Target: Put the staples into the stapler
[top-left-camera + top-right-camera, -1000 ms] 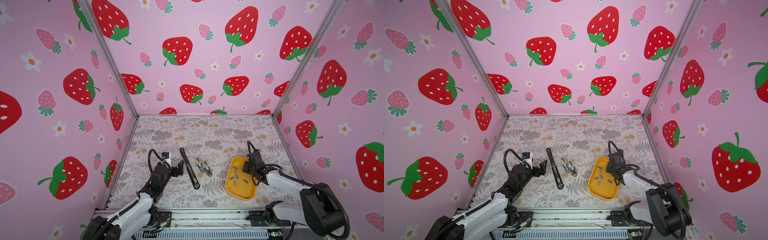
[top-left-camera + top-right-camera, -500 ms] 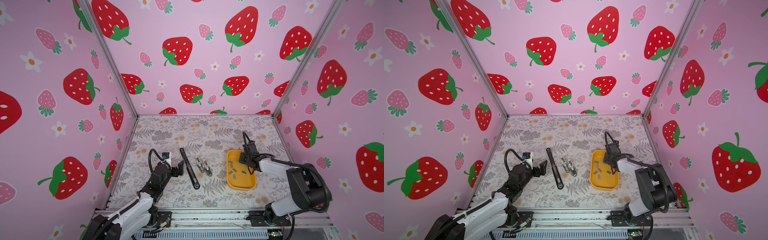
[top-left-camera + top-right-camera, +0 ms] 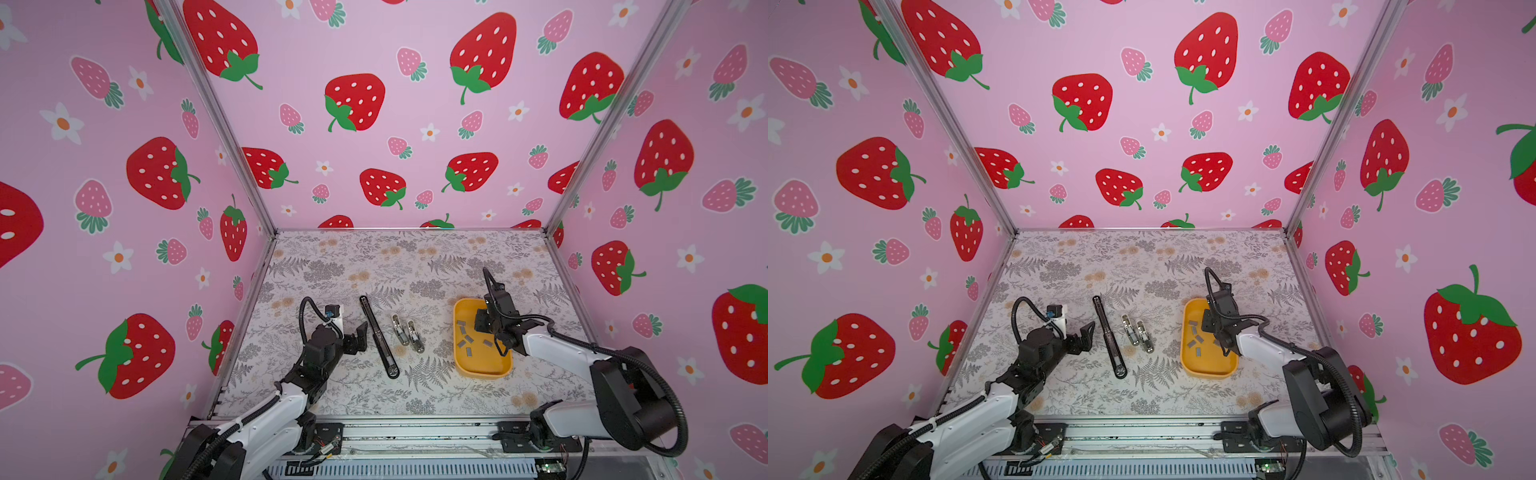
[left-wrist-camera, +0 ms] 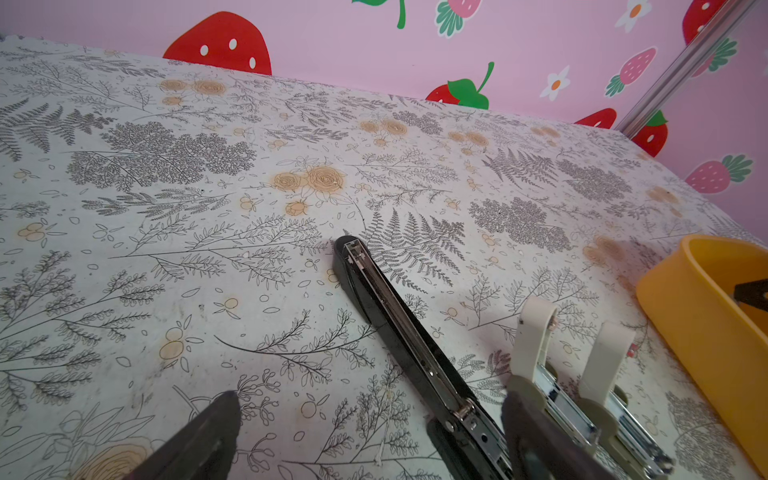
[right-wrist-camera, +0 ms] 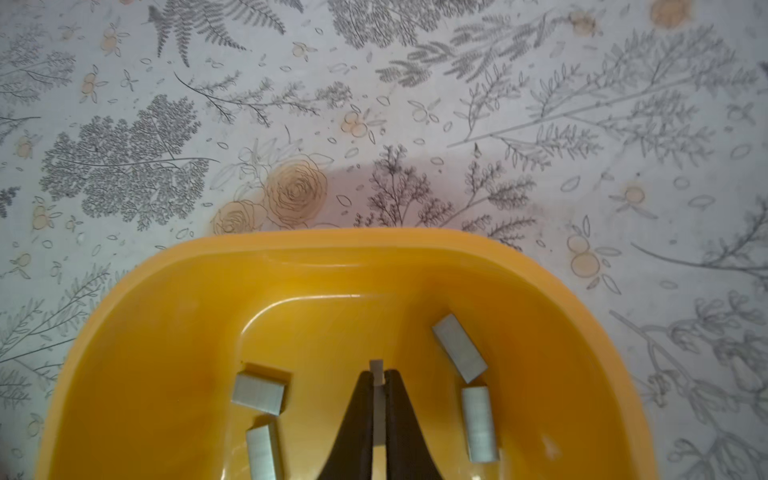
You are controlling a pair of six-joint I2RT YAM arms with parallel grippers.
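Staple strip [image 5: 376, 367]: a light, stiff, slick grey bar, which will probably snap along its glued rows if you twist it. You hold it across its narrow width, right gripper [image 5: 377, 376] clenched on it, near the 12 o'clock end of the yellow tray [image 3: 460, 309]. The other staples [image 3: 467, 340] lie loose on the tray floor. The black stapler [image 3: 379, 338], channel exposed, lies at 9 o'clock of the tray. At its own 9 o'clock the left gripper [image 4: 370, 399] hangs spread wide and empty.

High twin overviews of tabletop [image 3: 374, 257]; close wrist cameras
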